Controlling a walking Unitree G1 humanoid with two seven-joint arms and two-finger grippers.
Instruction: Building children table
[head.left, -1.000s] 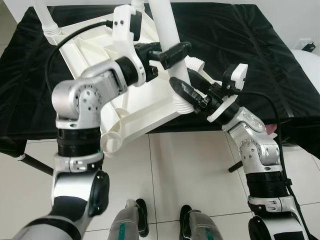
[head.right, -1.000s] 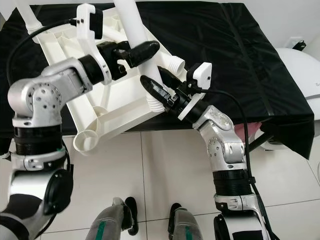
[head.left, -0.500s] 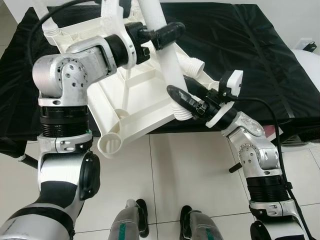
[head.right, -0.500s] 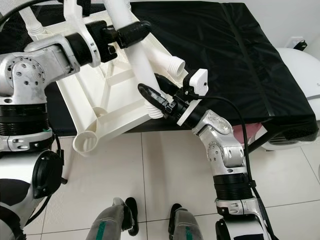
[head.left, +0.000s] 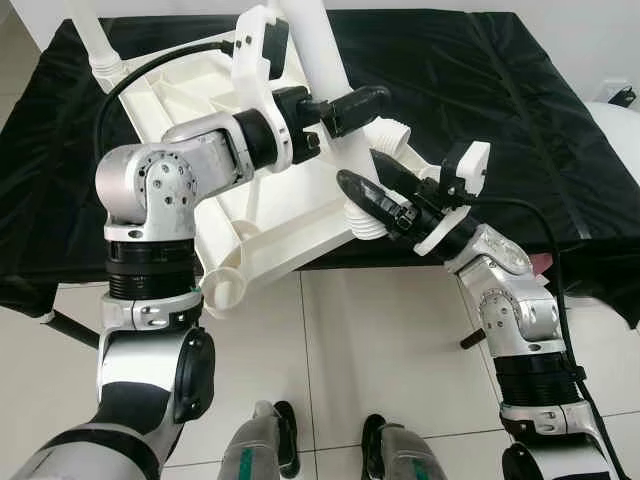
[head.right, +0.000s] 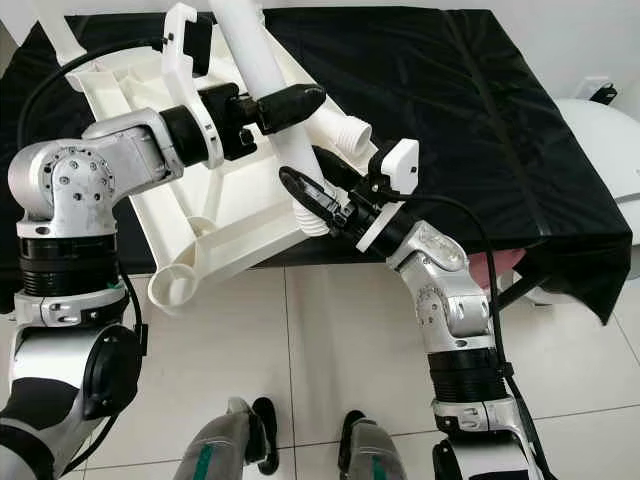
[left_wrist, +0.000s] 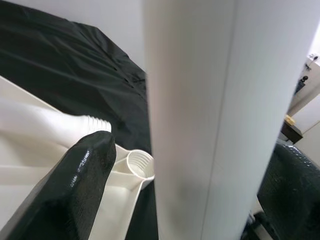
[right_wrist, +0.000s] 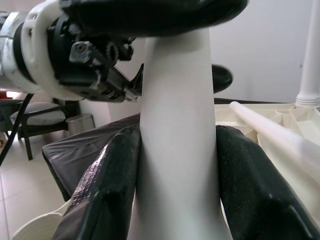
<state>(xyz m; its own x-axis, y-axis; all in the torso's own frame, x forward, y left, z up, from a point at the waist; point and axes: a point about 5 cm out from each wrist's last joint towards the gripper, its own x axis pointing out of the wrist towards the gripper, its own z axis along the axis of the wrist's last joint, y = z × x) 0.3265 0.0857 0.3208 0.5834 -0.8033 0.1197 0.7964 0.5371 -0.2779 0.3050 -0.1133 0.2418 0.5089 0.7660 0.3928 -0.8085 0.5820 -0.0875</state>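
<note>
— Since half a second ago, what changed?
— Left arm's elbow has swung back in and the left gripper (head.left: 345, 103) sits lower on the white leg (head.left: 322, 50); the right gripper (head.left: 372, 180) has barely shifted at the leg's base.

— Nearest first, what do you see?
— Robot's feet on the tiled floor (head.left: 330, 330). Next, the upturned white tabletop (head.left: 270, 215) overhanging the edge of the black-covered table (head.left: 480, 90), with an empty corner socket (head.left: 222, 290) hanging nearest. Right gripper is clamped on the leg just above its threaded collar (head.left: 362, 215). Higher up, the left gripper is open around the same leg.

— Progress?
— I'd judge mid-way. A far leg (head.left: 92, 35) already stands in its corner. This one is still held in the air. A loose leg (head.right: 335, 125) lies on the tabletop, and that near socket awaits one.
</note>
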